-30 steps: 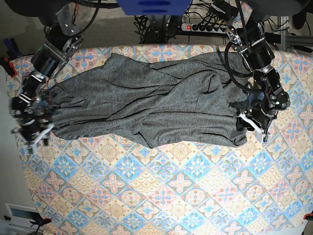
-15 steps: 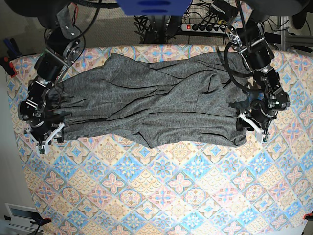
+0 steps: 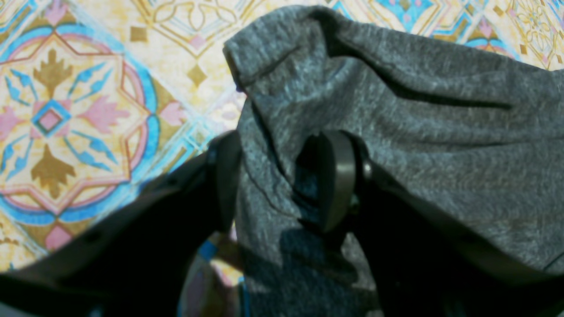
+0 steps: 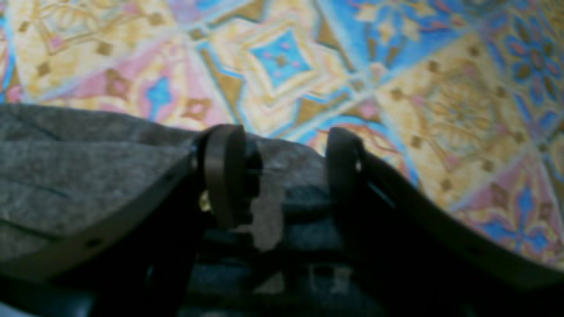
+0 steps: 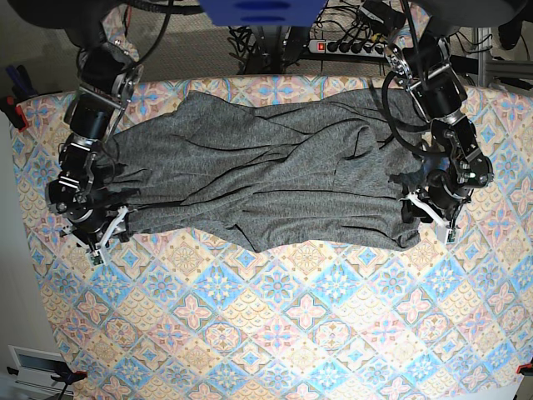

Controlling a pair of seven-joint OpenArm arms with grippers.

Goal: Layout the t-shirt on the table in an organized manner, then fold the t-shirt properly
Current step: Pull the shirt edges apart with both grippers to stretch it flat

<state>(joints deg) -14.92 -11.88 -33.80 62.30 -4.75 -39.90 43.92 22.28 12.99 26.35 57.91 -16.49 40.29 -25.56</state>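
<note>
A: Nearest first, left wrist view. The left claw (image 3: 282, 180) fills the lower frame, and a fold of the t-shirt (image 3: 396, 132) runs up between its two fingers (image 3: 337, 176). The cloth is not pinched there; the claw is over the grey knit, partway shut.

B: And beyond the fingers?

A: The garment's hemmed corner stands up at top centre, with the patterned worktop (image 3: 66, 110) bare at left.

B: Right wrist view?

A: The right claw (image 4: 282, 171) sits at the t-shirt's edge. Its fingers (image 4: 222, 171) stand apart with a clear gap. Grey cloth lies under and behind them in the lower left; I cannot tell whether any of it is held. The worktop's tiles fill the upper frame.

B: Base view, overall?

A: The t-shirt (image 5: 266, 175) lies spread lengthwise across the upper half of the worktop (image 5: 291, 333), wrinkled, with long diagonal folds. The right claw (image 5: 96, 237) is at the garment's left end, the left claw (image 5: 429, 212) at its right end, both at the lower corners. Cables and a power strip (image 5: 350, 46) lie past the far edge, top of frame.
</note>
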